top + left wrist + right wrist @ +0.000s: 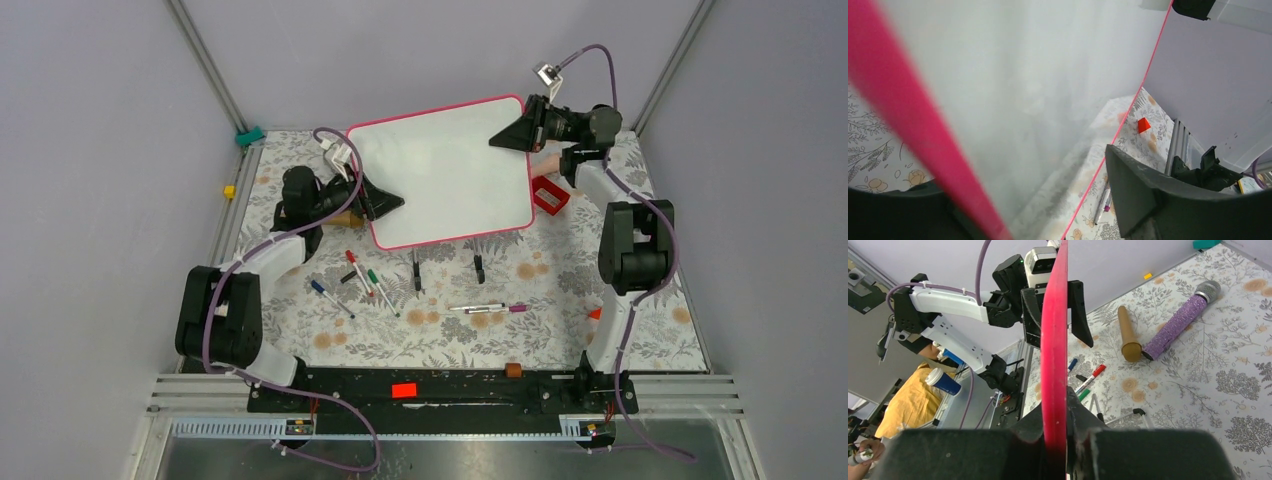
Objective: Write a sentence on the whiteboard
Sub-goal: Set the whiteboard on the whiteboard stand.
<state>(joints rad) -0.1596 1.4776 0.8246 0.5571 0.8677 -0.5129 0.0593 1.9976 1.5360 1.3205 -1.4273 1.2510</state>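
floral table, whiteboard tilted, long axis left-right

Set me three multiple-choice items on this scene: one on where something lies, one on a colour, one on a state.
1. Where does the small red block lie?
A. beside the near right corner of the whiteboard
B. among the markers
C. on top of the whiteboard

2. What colour is the whiteboard's frame?
A. blue
B. pink-red
C. black

3. How is the right claw?
A. open over the table
B. shut on a marker
C. shut on the whiteboard's frame

Answers:
1 A, the top view shows it just off that corner.
2 B, every view shows a pink-red rim.
3 C, the right wrist view shows the frame pinched between its fingers.
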